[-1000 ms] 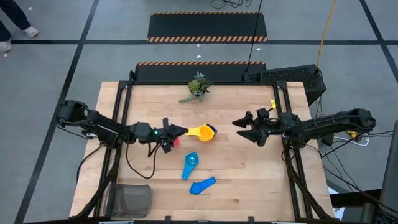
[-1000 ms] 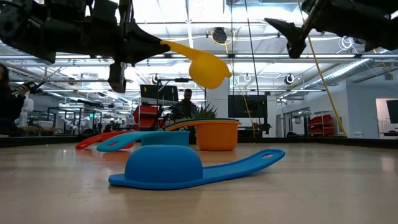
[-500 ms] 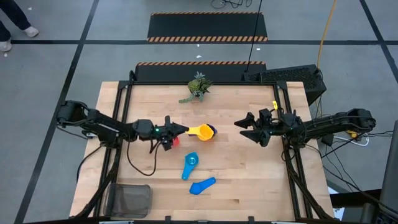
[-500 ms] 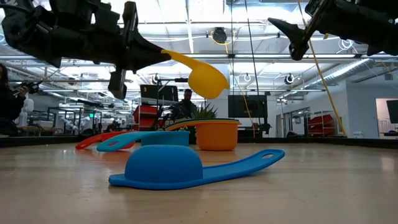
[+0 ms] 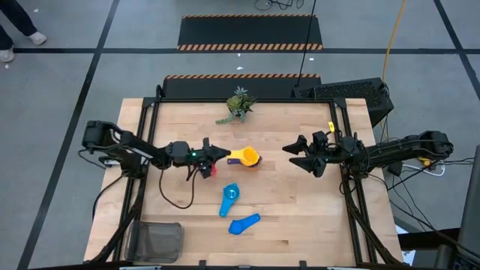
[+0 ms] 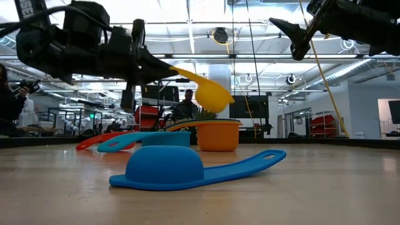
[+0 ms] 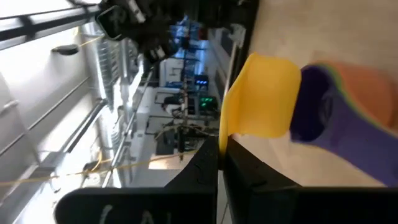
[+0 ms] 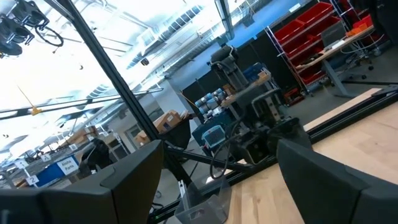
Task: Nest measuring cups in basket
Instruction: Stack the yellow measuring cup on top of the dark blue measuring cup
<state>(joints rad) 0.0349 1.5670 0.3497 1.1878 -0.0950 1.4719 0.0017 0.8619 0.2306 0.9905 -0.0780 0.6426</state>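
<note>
My left gripper (image 5: 223, 155) is shut on a yellow measuring cup (image 5: 248, 157) and holds it just above an orange cup (image 6: 219, 135) at the table's middle. In the left wrist view, a dark blue cup (image 7: 323, 118) lies inside the orange one (image 7: 373, 93). A red cup (image 5: 211, 171) lies below my left gripper. A light blue cup (image 5: 230, 196) and a blue cup (image 5: 244, 223), bowl down, rest nearer the front. The mesh basket (image 5: 155, 241) stands at the front left corner. My right gripper (image 5: 294, 154) hovers open to the right, with nothing between its fingers. My left gripper pinches the yellow cup's handle (image 7: 222, 138) near its free end between its two fingers. The fingers come level from the table's left and lie along the handle. The cup is lifted clear, and its bowl (image 6: 214, 95) hangs a little lower than the fingers, over the orange cup.
A small green plant (image 5: 237, 105) stands near the table's far edge. A black cable (image 5: 174, 201) loops under the left arm. A dark box (image 5: 352, 94) sits off the far right corner. People show in the room beyond the table.
My left gripper has moved toward the table's right edge and down, still shut on the yellow cup. The cup has sunk closer to the orange cup and stays clear of it.
</note>
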